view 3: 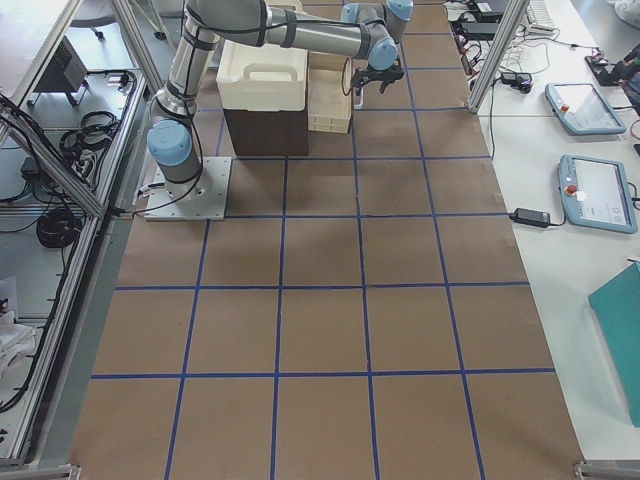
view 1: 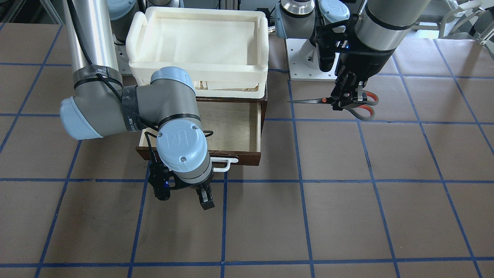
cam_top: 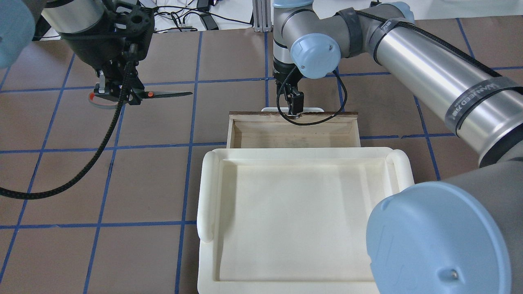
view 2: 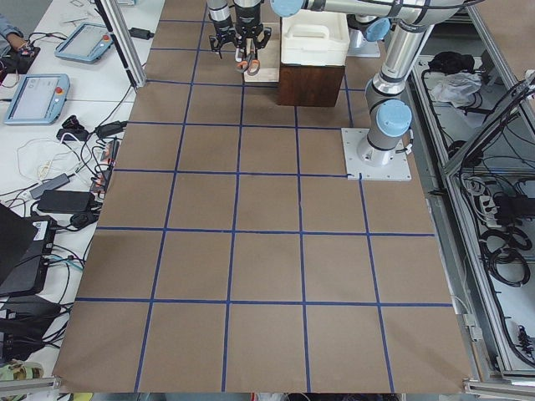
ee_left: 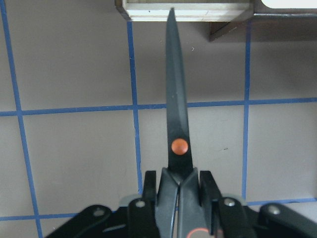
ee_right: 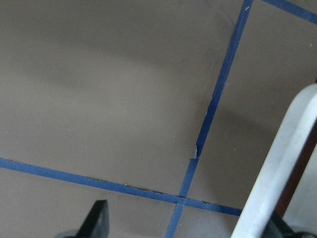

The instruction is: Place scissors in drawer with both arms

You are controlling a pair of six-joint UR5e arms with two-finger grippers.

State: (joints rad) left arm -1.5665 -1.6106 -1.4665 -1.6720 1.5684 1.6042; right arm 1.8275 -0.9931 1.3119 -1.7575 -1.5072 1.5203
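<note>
My left gripper (view 1: 345, 101) (cam_top: 122, 96) is shut on the scissors (view 1: 308, 100) (cam_top: 167, 94) just behind the orange pivot, high over the table. In the left wrist view the closed blades (ee_left: 176, 114) point at the drawer's side (ee_left: 188, 10). The grey and orange loops (view 1: 366, 112) stick out behind the gripper. The drawer (view 1: 247, 158) (cam_top: 233, 130) is pulled out, and its pale interior holds nothing. My right gripper (view 1: 184, 197) (cam_top: 294, 107) is open in front of the drawer's white handle (view 1: 227, 164) (ee_right: 277, 168). One finger (ee_right: 99, 218) shows beside it.
A cream-white tray (view 1: 197, 71) (cam_top: 208, 196) sits on top of the cabinet above the drawer. The left arm's base plate (view 1: 308, 65) is bolted to the table behind the scissors. The brown table (view 1: 347, 216) carries a blue tape grid.
</note>
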